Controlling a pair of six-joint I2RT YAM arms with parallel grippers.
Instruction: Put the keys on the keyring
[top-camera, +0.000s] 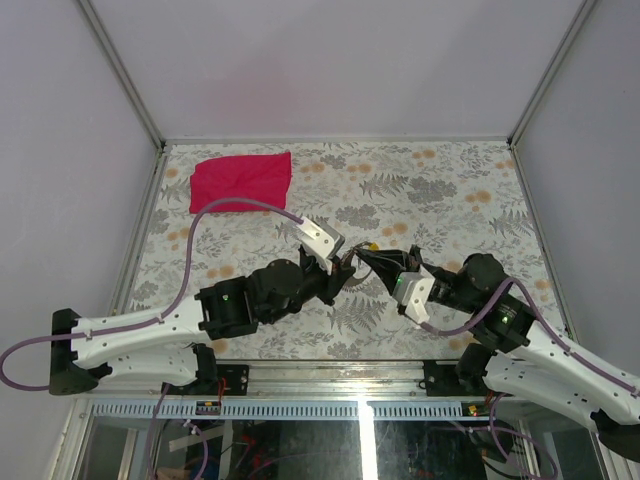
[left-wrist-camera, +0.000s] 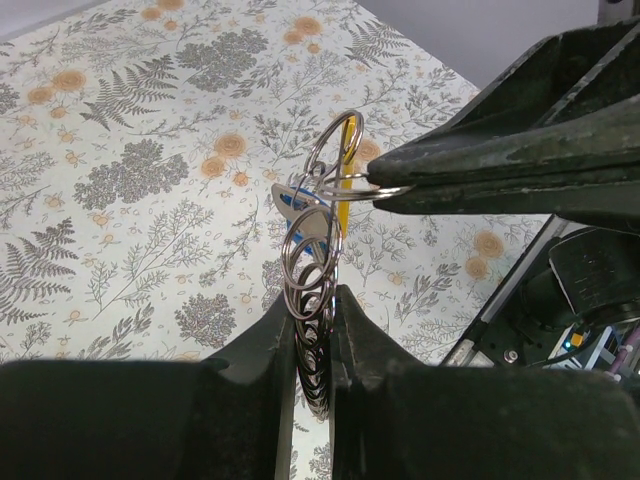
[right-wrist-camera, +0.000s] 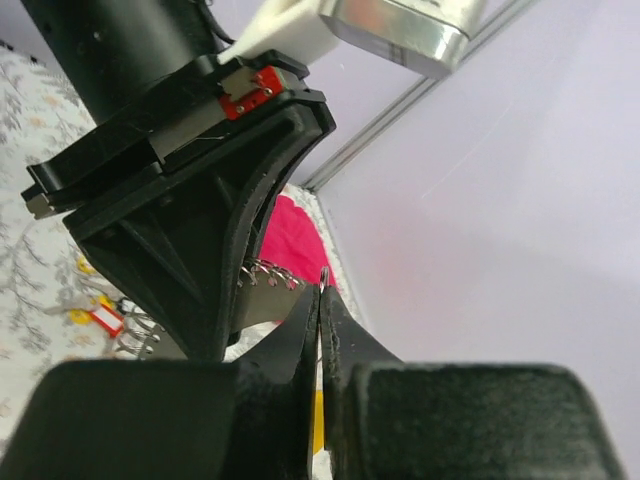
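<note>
Left gripper (left-wrist-camera: 312, 302): jaws narrow — clamped on the lower chain links of the keyring (left-wrist-camera: 305, 268), which stands upright above the middle of the tabletop (left-wrist-camera: 130, 180), a little toward its near edge.
Right gripper (left-wrist-camera: 388, 186): jaws closed, pinching the thin wire of the top ring from the side.
Keys (left-wrist-camera: 295, 202): blue and yellow heads show at the rings, between the two grippers — I cannot tell how they are attached.
Cloth (top-camera: 240, 180): red, at the far left corner of the tabletop.
</note>
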